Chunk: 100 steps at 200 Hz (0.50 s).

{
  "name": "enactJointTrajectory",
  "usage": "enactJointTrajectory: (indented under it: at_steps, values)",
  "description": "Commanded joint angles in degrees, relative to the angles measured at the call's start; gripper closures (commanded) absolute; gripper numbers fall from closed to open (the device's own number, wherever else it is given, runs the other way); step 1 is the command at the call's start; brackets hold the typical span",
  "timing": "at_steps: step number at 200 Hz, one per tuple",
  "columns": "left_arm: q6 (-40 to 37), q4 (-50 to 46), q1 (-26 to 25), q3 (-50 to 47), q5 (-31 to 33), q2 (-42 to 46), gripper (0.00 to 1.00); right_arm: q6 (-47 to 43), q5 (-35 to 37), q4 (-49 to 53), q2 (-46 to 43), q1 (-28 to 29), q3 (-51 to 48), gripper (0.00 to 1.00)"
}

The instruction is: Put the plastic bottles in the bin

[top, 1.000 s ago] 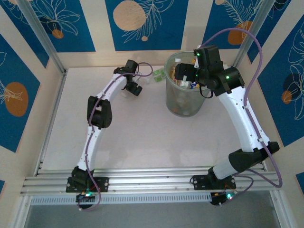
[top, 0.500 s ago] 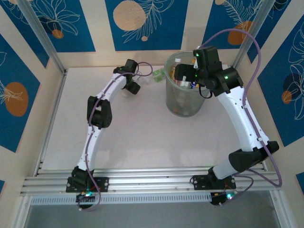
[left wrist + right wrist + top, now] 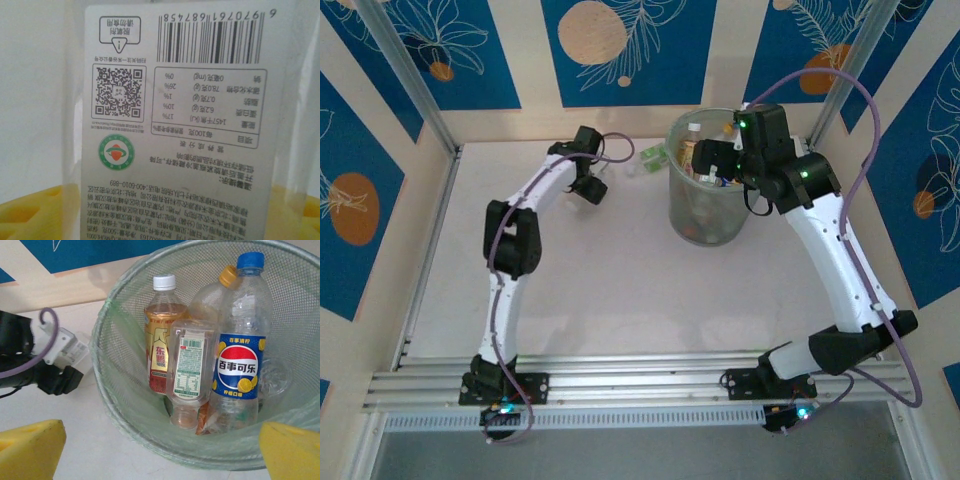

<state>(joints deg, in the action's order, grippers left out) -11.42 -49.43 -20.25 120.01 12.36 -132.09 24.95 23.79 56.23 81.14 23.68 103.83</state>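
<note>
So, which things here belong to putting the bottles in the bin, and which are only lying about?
Belong: the bin; blue-capped bottle and white-capped bottle inside it; labelled bottle close before the left fingers; green-labelled bottle beside the bin.
Only there: purple cables; blue wall panels; metal rail.

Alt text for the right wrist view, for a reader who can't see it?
The pale green bin holds plastic bottles: an orange-labelled bottle, a blue-labelled bottle, a yellow-capped bottle behind and an inverted bottle in front. The left arm sits beside it.
</note>
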Motion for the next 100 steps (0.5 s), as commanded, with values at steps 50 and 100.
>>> enactJointTrajectory:
  at_steps: [50,100]
  values:
    - [3.14,13.65,-0.5,-17.11,-1.15,24.73,0.31,2.36,-0.41,-3.9,-3.9,0.4,-3.79,0.01]
    - [-1.12,23.86,-5.61,-24.81,-1.44,36.84,0.31,2.3,-5.11,-4.92,-5.18,0.49,-3.03,0.01]
